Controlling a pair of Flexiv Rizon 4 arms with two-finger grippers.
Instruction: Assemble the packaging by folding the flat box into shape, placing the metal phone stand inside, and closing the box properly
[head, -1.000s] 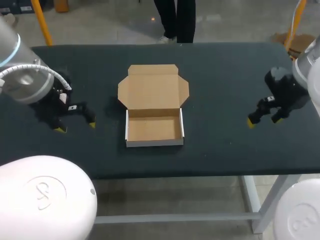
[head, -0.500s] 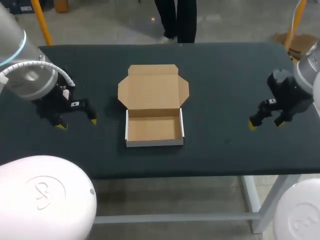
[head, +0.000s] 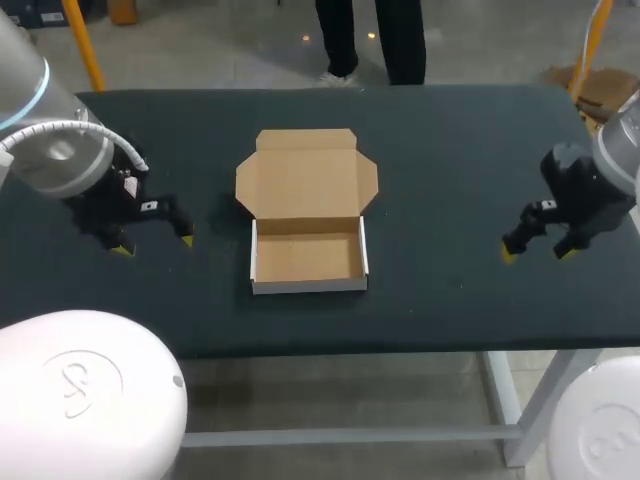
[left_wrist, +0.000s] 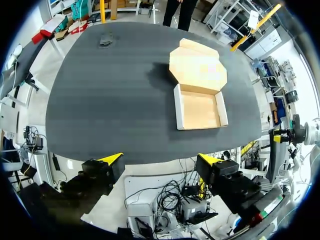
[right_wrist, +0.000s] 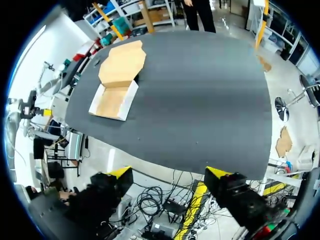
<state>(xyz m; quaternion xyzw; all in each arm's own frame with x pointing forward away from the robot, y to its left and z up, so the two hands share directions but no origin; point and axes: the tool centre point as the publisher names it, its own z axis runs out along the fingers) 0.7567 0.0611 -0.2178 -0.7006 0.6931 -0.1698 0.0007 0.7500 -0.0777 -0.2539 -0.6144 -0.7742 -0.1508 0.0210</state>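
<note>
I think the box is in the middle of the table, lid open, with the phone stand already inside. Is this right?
Not quite: the box is there with its lid open, but the head view shows it empty.

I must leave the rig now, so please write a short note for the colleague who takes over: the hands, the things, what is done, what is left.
Left hand: open, empty, left of the box.
Right hand: open, empty, far to the box's right.
Box: folded into a tray, empty, lid open and lying flat behind it.
Small dark thing near the table's far left corner: perhaps the stand, cannot tell.
Done: folding. Left: stand in, lid closed.
</note>
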